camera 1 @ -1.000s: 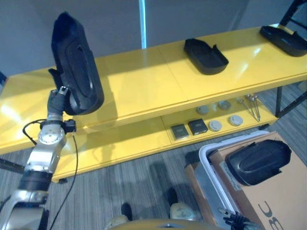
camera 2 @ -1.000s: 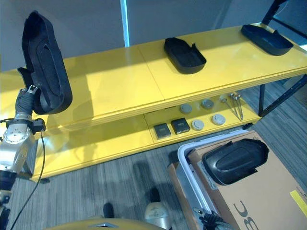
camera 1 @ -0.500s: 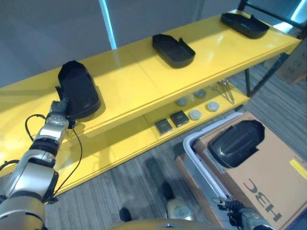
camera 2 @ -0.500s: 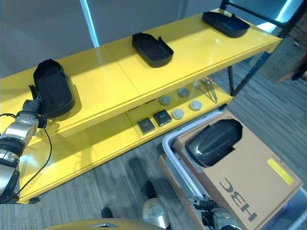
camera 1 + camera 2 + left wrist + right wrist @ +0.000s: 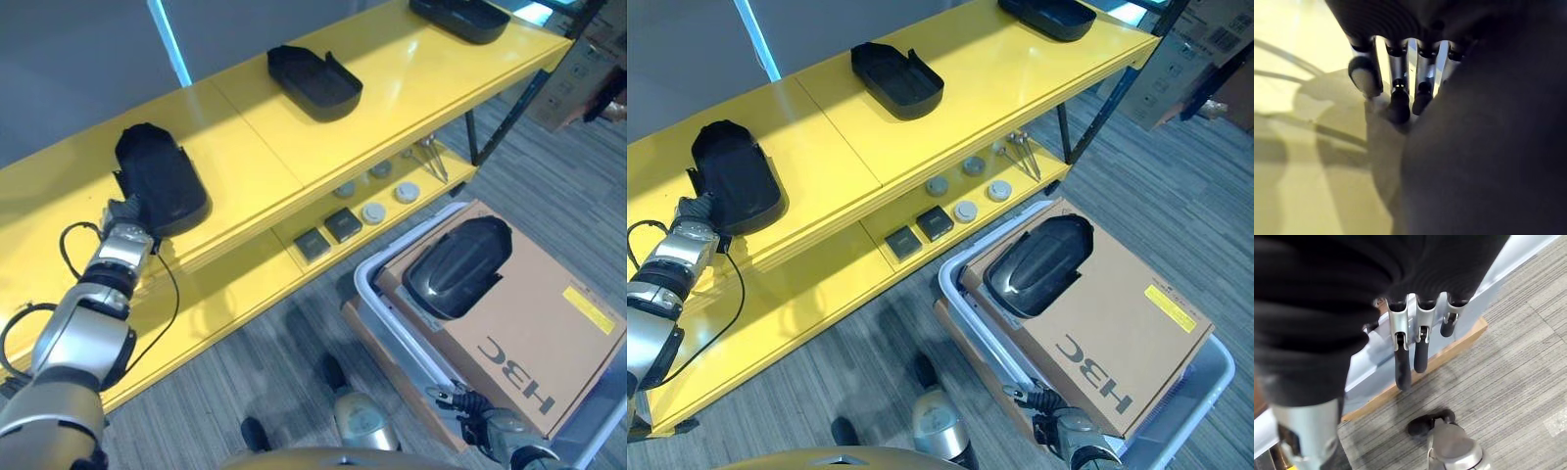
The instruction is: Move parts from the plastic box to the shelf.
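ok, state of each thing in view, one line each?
left black part: lying on the top shelf, open side up, left robot hand at its near end
middle black part: lying on the top shelf, untouched
far black part: on the shelf's right end
last black part: dome side up on cardboard box
right robot hand: fingers relaxed, empty

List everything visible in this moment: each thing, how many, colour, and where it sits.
Black parts: four; three on the top shelf, one on the cardboard box.
Shelf: one, yellow, two levels.
Small items: grey discs, two dark squares and metal tools, on the lower level.
Cardboard box: one, brown, in the plastic box.
Plastic box: one, grey-white, on the floor.
Left hand: at the near end of the leftmost part.
Right hand: fingers relaxed, over the plastic box's edge.
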Robot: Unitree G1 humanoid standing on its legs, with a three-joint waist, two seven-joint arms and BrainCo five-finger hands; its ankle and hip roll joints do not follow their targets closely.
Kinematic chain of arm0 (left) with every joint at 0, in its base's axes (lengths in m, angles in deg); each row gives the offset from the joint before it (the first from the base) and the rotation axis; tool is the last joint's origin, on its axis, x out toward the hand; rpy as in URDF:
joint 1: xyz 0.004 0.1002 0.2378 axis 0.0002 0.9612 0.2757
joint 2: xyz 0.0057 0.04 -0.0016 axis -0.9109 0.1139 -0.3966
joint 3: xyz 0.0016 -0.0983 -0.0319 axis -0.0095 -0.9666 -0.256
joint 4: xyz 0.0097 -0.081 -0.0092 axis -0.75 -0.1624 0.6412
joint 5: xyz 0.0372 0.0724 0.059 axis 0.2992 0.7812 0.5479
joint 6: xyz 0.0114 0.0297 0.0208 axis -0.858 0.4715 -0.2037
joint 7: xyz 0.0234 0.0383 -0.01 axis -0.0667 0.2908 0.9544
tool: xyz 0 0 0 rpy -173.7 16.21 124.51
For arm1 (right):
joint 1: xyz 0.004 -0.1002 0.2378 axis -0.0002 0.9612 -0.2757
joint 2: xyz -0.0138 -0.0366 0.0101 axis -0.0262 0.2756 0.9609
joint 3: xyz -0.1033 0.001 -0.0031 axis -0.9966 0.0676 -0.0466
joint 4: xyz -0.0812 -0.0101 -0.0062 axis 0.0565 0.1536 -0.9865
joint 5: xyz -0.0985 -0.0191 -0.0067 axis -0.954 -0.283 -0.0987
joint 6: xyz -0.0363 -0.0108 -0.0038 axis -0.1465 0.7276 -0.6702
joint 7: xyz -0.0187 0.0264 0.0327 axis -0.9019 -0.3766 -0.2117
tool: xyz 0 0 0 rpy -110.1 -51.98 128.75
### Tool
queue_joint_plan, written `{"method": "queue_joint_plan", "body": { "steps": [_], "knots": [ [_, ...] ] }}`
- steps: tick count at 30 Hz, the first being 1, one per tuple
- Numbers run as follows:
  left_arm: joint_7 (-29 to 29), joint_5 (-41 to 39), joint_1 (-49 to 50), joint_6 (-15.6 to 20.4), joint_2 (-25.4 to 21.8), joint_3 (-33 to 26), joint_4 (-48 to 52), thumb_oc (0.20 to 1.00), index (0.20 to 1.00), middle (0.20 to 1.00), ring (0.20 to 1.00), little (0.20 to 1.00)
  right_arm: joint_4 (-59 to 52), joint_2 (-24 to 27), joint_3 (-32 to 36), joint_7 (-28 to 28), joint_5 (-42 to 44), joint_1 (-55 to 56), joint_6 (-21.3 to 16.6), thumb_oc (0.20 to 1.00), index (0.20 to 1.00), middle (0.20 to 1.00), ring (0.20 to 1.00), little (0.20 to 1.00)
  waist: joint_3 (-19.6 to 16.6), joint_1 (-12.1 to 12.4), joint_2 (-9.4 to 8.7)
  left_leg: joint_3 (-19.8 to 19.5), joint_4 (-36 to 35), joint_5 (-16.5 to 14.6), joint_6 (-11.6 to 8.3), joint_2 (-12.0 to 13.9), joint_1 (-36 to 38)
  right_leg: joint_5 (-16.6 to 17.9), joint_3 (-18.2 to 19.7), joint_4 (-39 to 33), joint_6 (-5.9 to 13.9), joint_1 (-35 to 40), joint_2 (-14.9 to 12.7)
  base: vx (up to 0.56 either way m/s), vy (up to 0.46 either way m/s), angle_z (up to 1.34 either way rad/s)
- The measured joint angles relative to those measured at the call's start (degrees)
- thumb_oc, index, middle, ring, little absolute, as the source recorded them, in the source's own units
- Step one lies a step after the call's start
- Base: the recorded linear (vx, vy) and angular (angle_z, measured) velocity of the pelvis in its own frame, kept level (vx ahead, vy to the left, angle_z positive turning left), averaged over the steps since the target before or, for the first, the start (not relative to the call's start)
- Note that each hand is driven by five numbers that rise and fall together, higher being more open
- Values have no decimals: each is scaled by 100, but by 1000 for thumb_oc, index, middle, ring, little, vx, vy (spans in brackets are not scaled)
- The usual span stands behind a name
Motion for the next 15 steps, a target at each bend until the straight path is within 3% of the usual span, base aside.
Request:
{"method": "queue_joint_plan", "body": {
  "steps": [13, 14, 15],
  "knots": [
    [-378, -4, -166, -54, -4, -8, -484, 200, 200, 200, 200, 200, 44, 6, 15, 1, 9, -2, -185, 1000, 1000, 1000, 1000, 1000, 83, -18, 20, 82, -1, -62, 1, 2, 65, -47, 104, 0, 18, 11, -3, 5, 10, -4],
    [-378, -4, -170, -54, -4, -11, -501, 407, 407, 407, 407, 407, 51, 6, 18, 1, 8, -2, -198, 1000, 1000, 1000, 1000, 1000, 85, -19, 21, 82, -1, -62, 1, 2, 66, -47, 104, 0, 18, 11, -2, 38, 18, 1],
    [-378, -12, -170, -48, -3, -11, -502, 1000, 1000, 1000, 1000, 1000, 87, 3, 24, 2, 8, -5, -218, 1000, 1000, 1000, 1000, 1000, 86, -18, 22, 81, -1, -63, 1, 3, 74, -47, 103, 0, 19, 21, -6, 41, 21, 1]
  ]
}}
